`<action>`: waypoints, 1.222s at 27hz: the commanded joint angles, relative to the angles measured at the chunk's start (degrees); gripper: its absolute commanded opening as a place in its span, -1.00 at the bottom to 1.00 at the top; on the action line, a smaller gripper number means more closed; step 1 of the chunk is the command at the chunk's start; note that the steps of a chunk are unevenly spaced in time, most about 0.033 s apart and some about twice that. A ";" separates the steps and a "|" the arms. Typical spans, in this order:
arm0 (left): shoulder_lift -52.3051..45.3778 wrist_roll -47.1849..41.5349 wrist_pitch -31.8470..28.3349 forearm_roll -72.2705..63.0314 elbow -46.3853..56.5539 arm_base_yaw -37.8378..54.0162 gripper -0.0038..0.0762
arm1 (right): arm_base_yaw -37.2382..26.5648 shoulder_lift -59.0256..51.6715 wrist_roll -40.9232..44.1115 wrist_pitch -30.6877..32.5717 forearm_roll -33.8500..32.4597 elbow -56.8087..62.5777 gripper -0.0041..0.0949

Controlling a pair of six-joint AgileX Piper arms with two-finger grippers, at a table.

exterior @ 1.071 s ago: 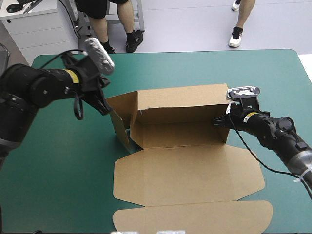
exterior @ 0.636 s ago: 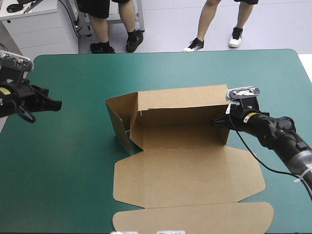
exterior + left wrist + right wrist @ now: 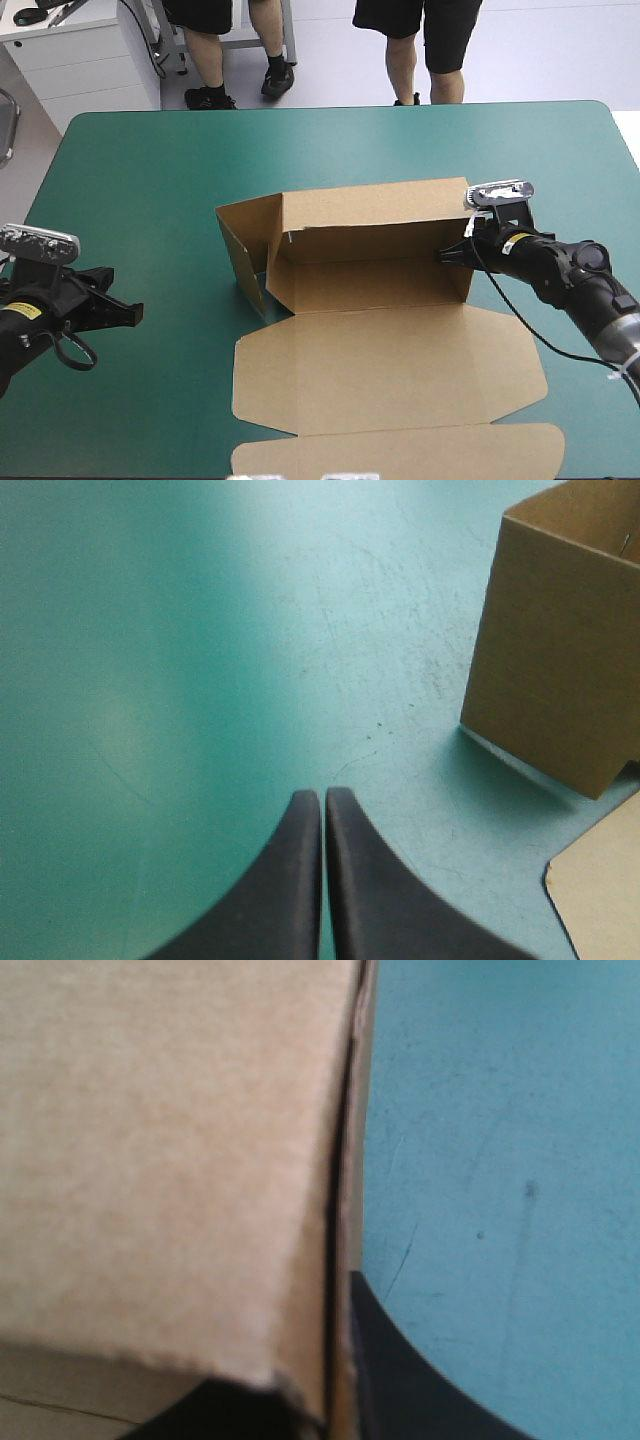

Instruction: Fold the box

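Your left claw (image 3: 133, 314), now drawn back toward you, clenched empty, faces the box (image 3: 370, 285) lying lengthwise across the counter (image 3: 150, 150); right claw (image 3: 448, 255) grasps its right wall.

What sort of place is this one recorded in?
Probably a robot test bench: a table with a teal-green cover, a half-folded brown box on it, the right pincer gripping its wall, the left pincer shut and apart.

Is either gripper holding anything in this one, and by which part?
The right gripper is shut on the box, pinching its raised right-end wall. The left gripper is shut and holds nothing.
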 commanded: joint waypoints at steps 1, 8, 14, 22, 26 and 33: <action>-0.14 -0.31 -3.91 -1.57 -1.32 -0.66 -0.92 | -0.21 -3.72 -1.46 3.29 0.46 -3.13 -0.95; 2.41 1.50 -6.01 -1.60 -1.32 -1.74 -0.92 | -0.21 -1.08 -0.91 27.19 -0.33 -14.63 -0.95; 2.98 1.50 -6.01 -1.70 -1.32 -1.74 -0.92 | -0.21 6.96 -0.91 31.02 -0.33 -19.29 -0.96; 3.08 1.79 -6.01 -1.81 -1.32 -1.74 -0.92 | -0.21 22.46 -1.17 34.51 -0.33 -32.99 -0.96; 3.08 1.79 -6.01 -1.81 -1.32 -1.74 -0.92 | -0.21 29.93 -1.18 36.59 -0.33 -42.34 -0.95; 3.08 1.79 -6.01 -2.22 -1.32 -1.74 -0.92 | -0.21 39.11 -1.17 40.09 0.15 -52.98 -0.71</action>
